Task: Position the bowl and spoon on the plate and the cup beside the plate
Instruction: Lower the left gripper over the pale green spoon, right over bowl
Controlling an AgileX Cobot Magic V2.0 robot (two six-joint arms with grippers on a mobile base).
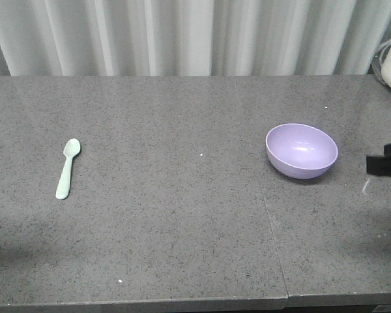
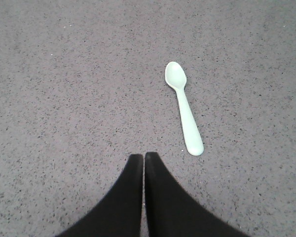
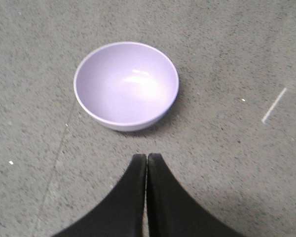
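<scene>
The spoon (image 1: 68,168) is lying on the left of the grey speckled table (image 1: 182,228), scoop pointing away, while the bowl (image 1: 302,150) is sitting upright, well apart on the right, before a pale curtain (image 1: 182,36)

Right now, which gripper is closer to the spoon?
Left. The left gripper is just beside the handle end of the spoon; the right gripper faces the bowl, far across the table.
</scene>
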